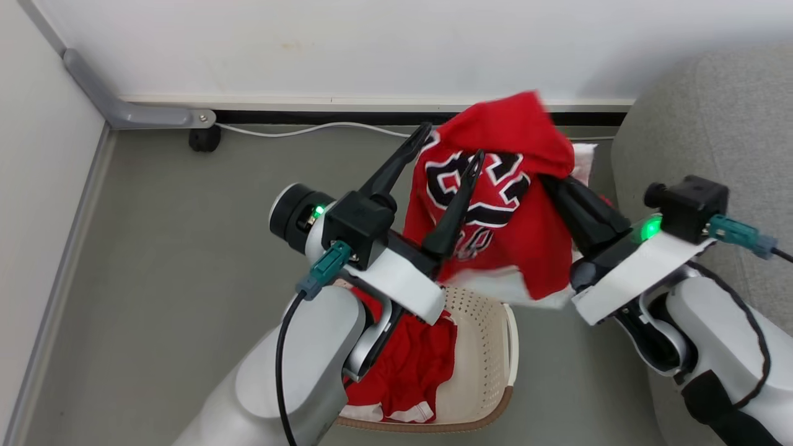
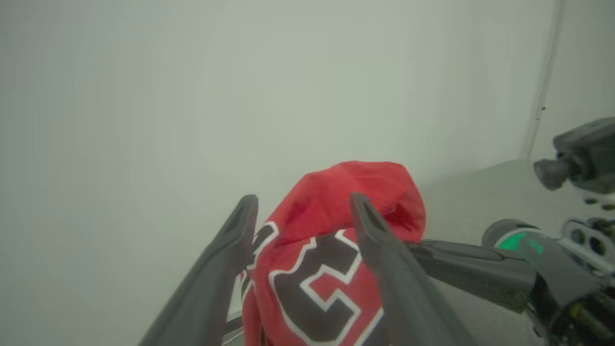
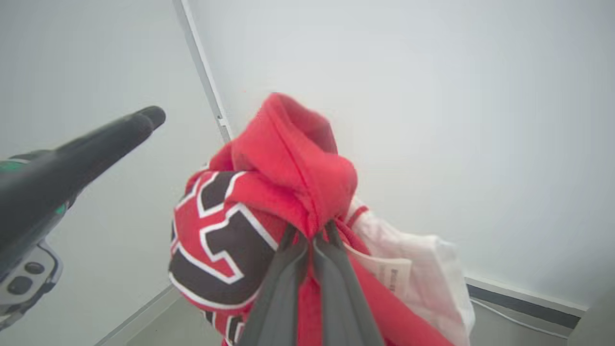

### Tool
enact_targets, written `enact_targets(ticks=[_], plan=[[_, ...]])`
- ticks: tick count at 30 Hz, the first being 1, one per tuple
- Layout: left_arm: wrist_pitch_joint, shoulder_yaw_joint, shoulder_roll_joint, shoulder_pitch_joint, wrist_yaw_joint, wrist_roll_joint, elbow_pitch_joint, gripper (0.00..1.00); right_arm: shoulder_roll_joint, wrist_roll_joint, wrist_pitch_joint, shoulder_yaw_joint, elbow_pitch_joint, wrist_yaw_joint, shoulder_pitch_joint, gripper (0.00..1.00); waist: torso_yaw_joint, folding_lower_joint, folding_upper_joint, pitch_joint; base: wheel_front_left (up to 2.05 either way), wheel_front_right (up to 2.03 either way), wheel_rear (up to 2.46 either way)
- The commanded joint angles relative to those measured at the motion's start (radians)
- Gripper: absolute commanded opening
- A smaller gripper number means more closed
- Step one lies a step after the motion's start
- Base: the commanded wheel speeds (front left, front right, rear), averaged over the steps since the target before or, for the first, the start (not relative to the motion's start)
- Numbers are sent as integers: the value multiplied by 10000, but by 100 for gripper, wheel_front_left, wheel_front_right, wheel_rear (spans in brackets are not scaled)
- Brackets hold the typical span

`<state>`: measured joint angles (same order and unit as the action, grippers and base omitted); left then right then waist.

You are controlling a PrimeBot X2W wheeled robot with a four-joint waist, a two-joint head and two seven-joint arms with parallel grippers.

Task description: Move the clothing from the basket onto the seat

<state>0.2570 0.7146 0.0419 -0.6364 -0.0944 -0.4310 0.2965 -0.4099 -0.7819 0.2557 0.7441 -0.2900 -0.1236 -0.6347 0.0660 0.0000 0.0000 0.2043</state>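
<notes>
Hanging above the basket (image 1: 483,347), a red jersey (image 1: 495,204) is pinched in the right gripper (image 3: 311,230); left gripper (image 1: 451,140) spread apart w/ nothing held. Risk: thin pinch slips & jersey falls into basket.

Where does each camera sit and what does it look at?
Head view: on the robot's head, looking down at the basket and sofa; both arms show, left gripper open, right gripper shut on the red jersey.
Left wrist view: on the left wrist, looking along its own spread fingers at the jersey and wall.
Right wrist view: on the right wrist, looking along its own closed fingers pinching the jersey.
Shared: both wrist views see the jersey and the other gripper.
</notes>
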Motion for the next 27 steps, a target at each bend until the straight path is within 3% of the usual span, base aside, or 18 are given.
enact_targets(ticks=[1,16,27], plan=[[46,-370,84,-12,99,92,-147,100,-50,120,61,-191,340,-71,269,0,-107,0,0,-24,0,0,0],[47,-805,108,890,1651,381,1249,100,70,447,61,-2487,816,-71,1132,0,-1734,0,0,-520,0,0,0],[47,-1151,104,1227,2111,508,1602,100,222,517,61,-3128,949,-71,1185,0,-3390,0,0,-807,0,0,0]])
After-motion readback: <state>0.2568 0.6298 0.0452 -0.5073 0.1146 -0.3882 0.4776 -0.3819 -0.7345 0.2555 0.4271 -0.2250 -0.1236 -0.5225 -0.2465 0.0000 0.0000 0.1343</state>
